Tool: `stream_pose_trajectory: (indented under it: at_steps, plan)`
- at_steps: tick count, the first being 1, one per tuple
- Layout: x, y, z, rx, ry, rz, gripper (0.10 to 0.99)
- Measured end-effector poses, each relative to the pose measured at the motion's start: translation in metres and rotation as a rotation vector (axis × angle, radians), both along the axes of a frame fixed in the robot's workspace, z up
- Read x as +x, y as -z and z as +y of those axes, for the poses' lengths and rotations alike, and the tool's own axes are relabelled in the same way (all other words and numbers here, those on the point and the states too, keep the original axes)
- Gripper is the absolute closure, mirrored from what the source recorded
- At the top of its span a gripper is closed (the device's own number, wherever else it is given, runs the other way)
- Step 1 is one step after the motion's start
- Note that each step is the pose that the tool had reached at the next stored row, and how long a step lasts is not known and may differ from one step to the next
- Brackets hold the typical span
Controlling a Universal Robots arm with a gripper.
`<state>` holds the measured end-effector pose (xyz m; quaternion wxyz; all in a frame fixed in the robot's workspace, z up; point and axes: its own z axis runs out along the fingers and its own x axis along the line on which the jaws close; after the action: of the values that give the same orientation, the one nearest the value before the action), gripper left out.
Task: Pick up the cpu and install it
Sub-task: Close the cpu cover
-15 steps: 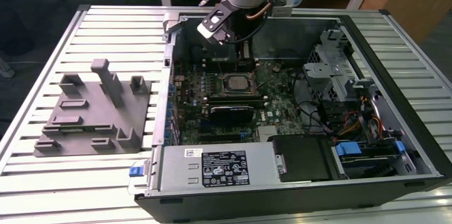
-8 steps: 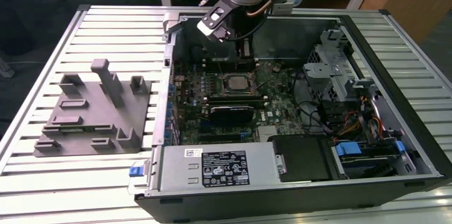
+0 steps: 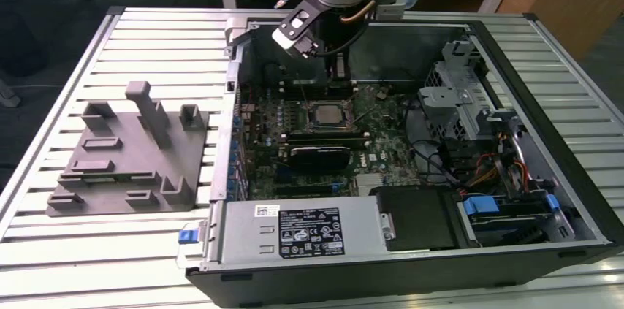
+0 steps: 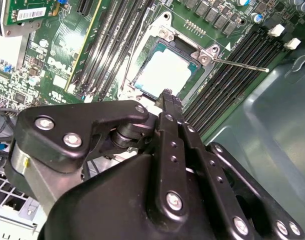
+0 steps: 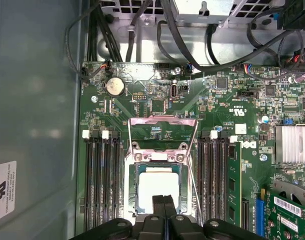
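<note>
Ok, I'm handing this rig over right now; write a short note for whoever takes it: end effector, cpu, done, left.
Arm: the end effector is shut with nothing between its fingers, at one edge of the cpu in both wrist views; contact cannot be told.
Parts: the cpu lies flat, silver top up, in the motherboard socket inside the open computer case.
Done: cpu placed in the socket.
Left: the load plate stands raised, not clamped over the cpu.
</note>
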<state>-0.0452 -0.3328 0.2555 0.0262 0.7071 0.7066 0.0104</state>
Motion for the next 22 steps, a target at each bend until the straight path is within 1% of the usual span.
stream_pose_trajectory:
  at_steps: [8,14,22]
  plan:
    - [0.0069,0.0000,0.0000,0.000,0.000,0.0000,0.980]
    - [0.0141,0.0000,0.0000,0.000,0.000,0.0000,0.980]
    - [0.0269,0.0000,0.0000,0.000,0.000,-0.0001,0.980]
